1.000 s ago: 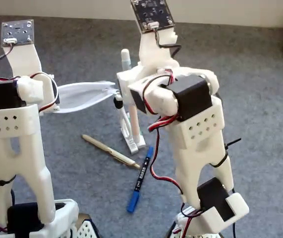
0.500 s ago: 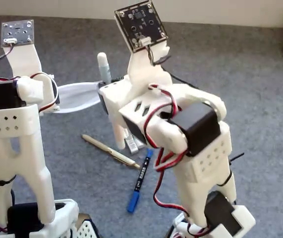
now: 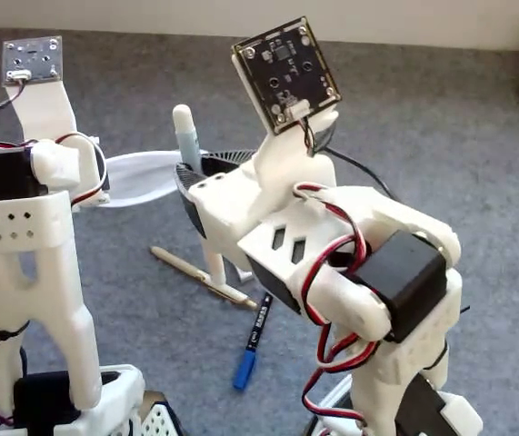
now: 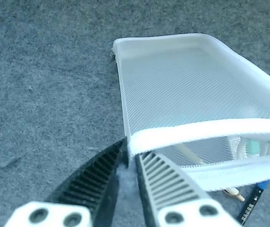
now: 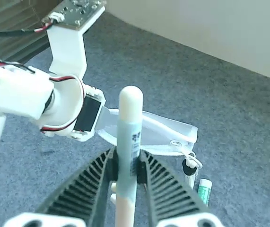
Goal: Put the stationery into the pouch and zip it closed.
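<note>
The white mesh pouch (image 3: 145, 175) hangs above the grey carpet with its mouth held open. My left gripper (image 4: 129, 150) is shut on the pouch's upper rim (image 4: 196, 130). My right gripper (image 5: 127, 156) is shut on a white-capped pen (image 5: 129, 123), which stands upright beside the pouch's mouth in the high view (image 3: 185, 136). A beige pen (image 3: 200, 277) and a blue pen (image 3: 254, 338) lie on the carpet in front of the pouch. A small green-labelled tube (image 5: 204, 188) lies near the pouch's zip end.
The left arm (image 3: 36, 218) stands at the table's left and the right arm (image 3: 332, 263) crosses the middle, hiding part of the carpet. A pale wall (image 3: 404, 18) runs along the far edge. Bare carpet (image 3: 459, 136) stretches to the right.
The right arm has swung left and leaned forward, carrying the white-capped pen from above the pouch's zip end to its mouth. The left arm and pouch have stayed still.
</note>
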Robot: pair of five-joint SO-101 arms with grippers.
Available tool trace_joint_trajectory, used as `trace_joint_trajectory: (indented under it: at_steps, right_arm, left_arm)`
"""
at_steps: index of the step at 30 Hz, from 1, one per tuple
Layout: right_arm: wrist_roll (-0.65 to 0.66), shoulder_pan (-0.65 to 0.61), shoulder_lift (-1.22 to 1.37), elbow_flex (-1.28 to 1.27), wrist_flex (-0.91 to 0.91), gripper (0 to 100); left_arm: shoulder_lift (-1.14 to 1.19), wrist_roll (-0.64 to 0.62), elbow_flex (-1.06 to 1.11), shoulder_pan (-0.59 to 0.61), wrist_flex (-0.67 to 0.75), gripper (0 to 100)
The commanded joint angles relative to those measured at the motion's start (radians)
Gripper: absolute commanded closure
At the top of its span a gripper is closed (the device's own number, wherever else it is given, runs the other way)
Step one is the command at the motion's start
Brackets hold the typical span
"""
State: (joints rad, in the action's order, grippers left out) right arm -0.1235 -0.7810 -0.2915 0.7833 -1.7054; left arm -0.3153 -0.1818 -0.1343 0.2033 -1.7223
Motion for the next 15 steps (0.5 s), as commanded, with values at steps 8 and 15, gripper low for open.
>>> trace_joint_trajectory:
  at_steps: [8, 15]
  right_arm:
    - [-0.044, -0.013, -0.065, 0.004, -0.051, 99.2]
    - [-0.044, -0.064, -0.114, -0.137, -0.054, 99.2]
  left_arm:
    - [0.012, -0.012, -0.004, -0.024, 0.003, 99]
    - [0.012, -0.012, -0.004, -0.024, 0.003, 99]
